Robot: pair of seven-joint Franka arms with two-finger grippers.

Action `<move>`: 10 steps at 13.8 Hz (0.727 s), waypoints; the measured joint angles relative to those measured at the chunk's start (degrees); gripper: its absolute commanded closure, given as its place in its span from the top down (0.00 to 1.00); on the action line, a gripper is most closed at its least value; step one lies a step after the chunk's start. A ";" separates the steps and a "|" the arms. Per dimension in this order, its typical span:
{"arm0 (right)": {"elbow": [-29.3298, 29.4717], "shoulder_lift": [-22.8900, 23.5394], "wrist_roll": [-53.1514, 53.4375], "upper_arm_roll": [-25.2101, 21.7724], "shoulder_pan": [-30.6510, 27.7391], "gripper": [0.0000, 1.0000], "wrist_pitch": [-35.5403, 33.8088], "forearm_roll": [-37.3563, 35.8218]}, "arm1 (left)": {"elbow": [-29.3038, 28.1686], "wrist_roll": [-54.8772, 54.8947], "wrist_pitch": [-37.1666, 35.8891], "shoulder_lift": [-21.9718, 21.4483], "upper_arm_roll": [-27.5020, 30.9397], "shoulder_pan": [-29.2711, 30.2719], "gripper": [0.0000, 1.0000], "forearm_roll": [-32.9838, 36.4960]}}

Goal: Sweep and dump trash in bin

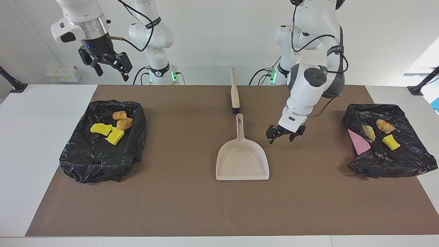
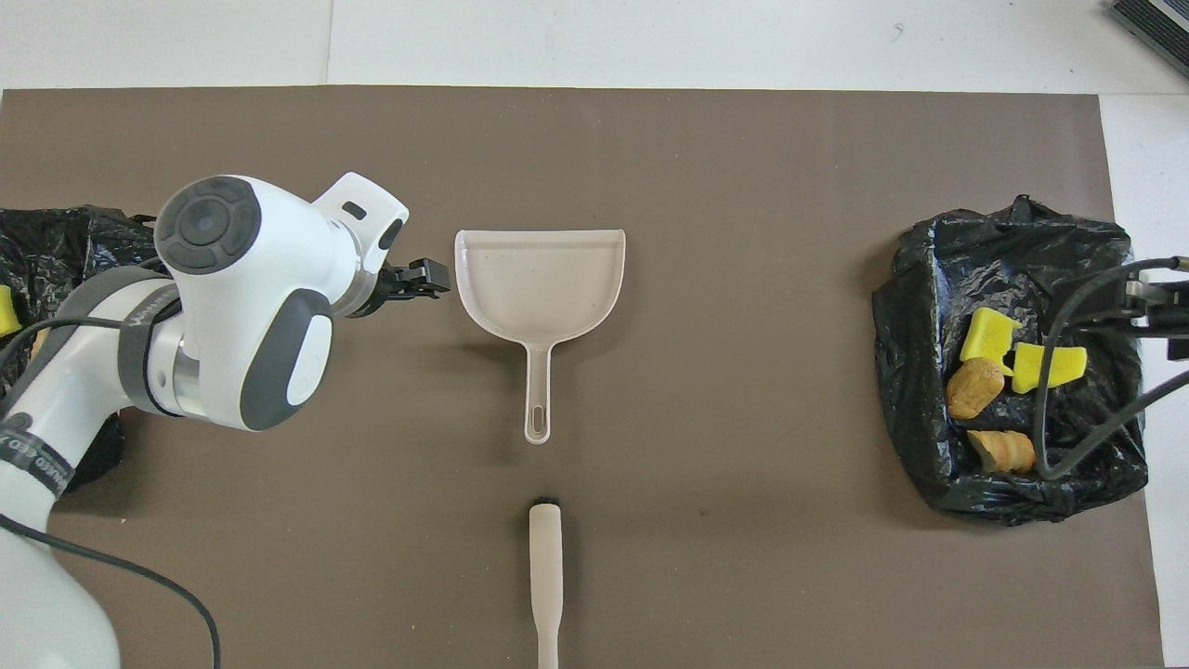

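Hovering with fingers spread, the left tool (image 1: 286, 134) hung beside the dustpan (image 1: 242, 161); the right tool (image 1: 107, 65), also spread, hung above the bin bag (image 1: 99, 161) holding four trash scraps (image 1: 113, 128).

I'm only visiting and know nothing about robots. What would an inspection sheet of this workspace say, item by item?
Surface: brown mat over a white table.
Job's things: dustpan lies flat mid-mat, pan bare; brush lies nearer the robots. Four scraps on the black bag at the right arm's end; three scraps on the black bag at the left arm's end.
Clutter: pink sheet on that bag's edge.
Grippers: left gripper open, just above the mat beside the dustpan; right gripper open, raised high over its bag.
Cables: black leads along both arms.
Surroundings: white wall; small white boxes at the table's robot end.
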 measured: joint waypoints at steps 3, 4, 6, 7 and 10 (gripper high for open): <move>0.53 0.49 0.00 1.46 0.00 1.00 -0.25 -0.07 | 1.00 9.57 -1.73 -0.95 0.01 5.62 1.00 0.00; 0.69 0.49 0.00 1.60 0.01 1.00 -0.58 -0.09 | 1.27 12.79 -2.92 -1.76 0.03 7.44 1.00 0.00; 1.06 0.47 0.00 1.43 0.31 1.00 -1.64 -0.09 | 1.93 18.00 -5.84 -3.63 0.03 10.87 1.00 -0.01; 1.23 0.47 0.00 0.81 1.23 1.00 -2.13 -0.09 | 2.43 20.50 -7.30 -4.54 0.04 12.27 1.00 -0.01; 1.50 0.45 0.00 -3.87 7.72 1.00 -2.20 -0.10 | 4.84 24.27 -12.57 -6.37 0.05 14.90 1.00 0.00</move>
